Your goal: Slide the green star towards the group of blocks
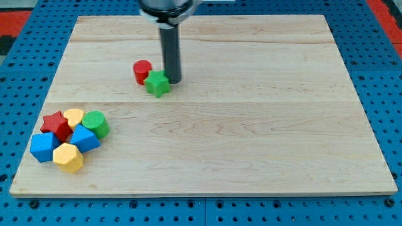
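Note:
The green star (pixel 157 83) lies on the wooden board a little left of centre, near the view's top. A red cylinder (pixel 142 71) touches its upper left side. My tip (pixel 173 81) stands right against the star's right side. The group of blocks sits at the board's lower left: a red star (pixel 56 125), a yellow heart-like block (pixel 73 117), a green cylinder (pixel 95 123), a blue block (pixel 84 139), a blue block (pixel 43 147) and a yellow hexagon (pixel 68 157), all packed together.
The wooden board (pixel 251 138) rests on a blue perforated table (pixel 19 44). The dark rod rises from my tip to the arm's end (pixel 167 9) at the view's top.

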`<action>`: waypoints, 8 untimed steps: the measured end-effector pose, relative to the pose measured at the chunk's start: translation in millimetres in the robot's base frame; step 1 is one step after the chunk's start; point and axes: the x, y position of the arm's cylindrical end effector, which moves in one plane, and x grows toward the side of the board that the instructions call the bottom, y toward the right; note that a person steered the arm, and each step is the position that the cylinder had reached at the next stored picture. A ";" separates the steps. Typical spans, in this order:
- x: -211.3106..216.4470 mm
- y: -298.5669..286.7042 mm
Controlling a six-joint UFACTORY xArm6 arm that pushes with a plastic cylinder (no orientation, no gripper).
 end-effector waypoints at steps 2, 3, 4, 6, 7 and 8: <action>23.2 -66.6; 28.9 -79.1; 15.0 -75.4; 12.4 -112.4; 31.5 -115.7; 53.7 -114.1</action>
